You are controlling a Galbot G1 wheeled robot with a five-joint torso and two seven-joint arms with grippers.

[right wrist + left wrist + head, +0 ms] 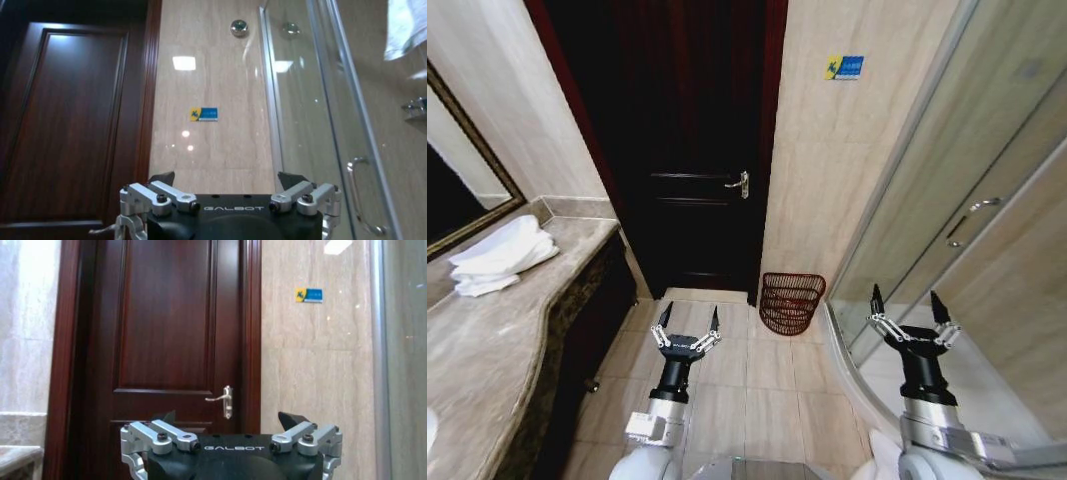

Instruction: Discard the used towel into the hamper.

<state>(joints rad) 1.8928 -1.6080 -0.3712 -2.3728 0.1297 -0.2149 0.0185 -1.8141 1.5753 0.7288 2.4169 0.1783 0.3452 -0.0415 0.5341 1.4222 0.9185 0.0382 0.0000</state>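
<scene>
Your towel (502, 255): on counter (497, 350), untouched. Hamper (791, 302): by wall. Left gripper (688, 320), right gripper (908, 304): spread, empty. Everything remains.

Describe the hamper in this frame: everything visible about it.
The hamper is a small round basket of dark reddish-brown openwork, wire or wicker by its look, with horizontal bands, narrowing toward its base. It looks tilted, its open mouth turned toward the camera. It sits on the tiled floor against the beige wall, between the dark door and the glass shower. Nothing shows inside, and neither gripper touches it.
</scene>
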